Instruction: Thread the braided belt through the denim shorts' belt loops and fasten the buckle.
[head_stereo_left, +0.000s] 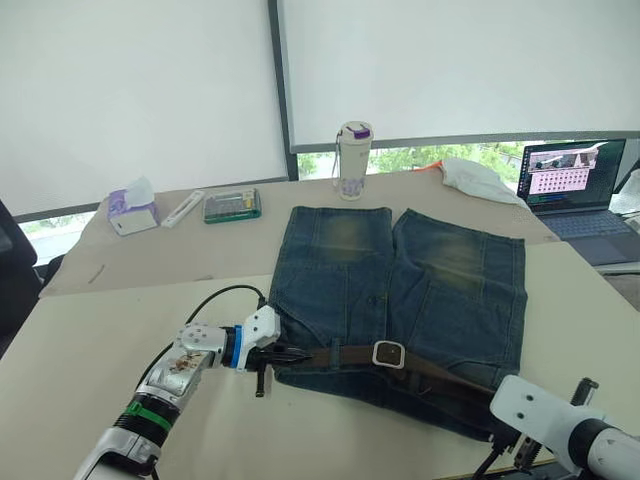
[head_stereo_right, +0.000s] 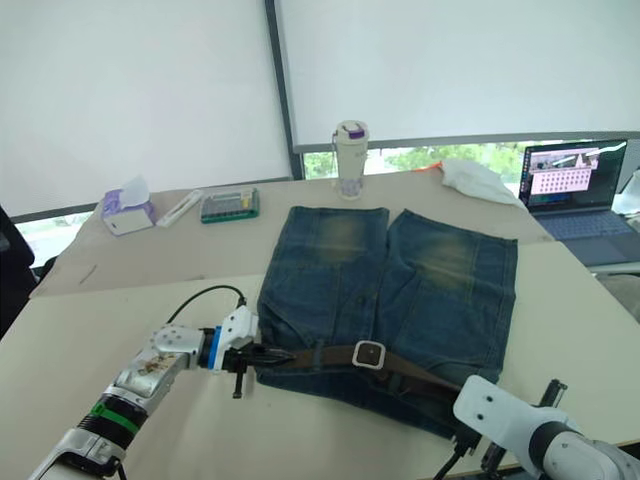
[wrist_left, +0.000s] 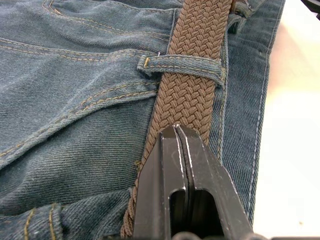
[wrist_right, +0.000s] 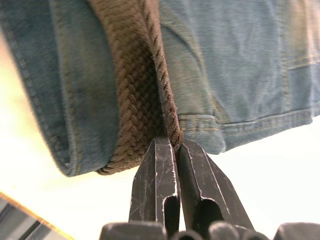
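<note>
The right tool (wrist_right: 175, 145) is sitting nearest, at the shorts' (head_stereo_left: 420, 290) right waistband corner, its fingers clenched on the belt's (wrist_right: 132, 85) folded edge. The left tool (wrist_left: 176, 134) is pressing its clenched fingers onto the belt at the left end of the waistband, just short of a loop (wrist_left: 182, 67) the strap is passing under. The belt is lying along the waistband, with the buckle (head_stereo_left: 388, 354) resting near the middle. The shorts are lying flat on the surface (head_stereo_left: 120, 320), legs pointing away. Beyond them a bottle (head_stereo_left: 354, 160), tissue box (head_stereo_left: 133, 212) and laptop (head_stereo_left: 580, 185) are standing.
</note>
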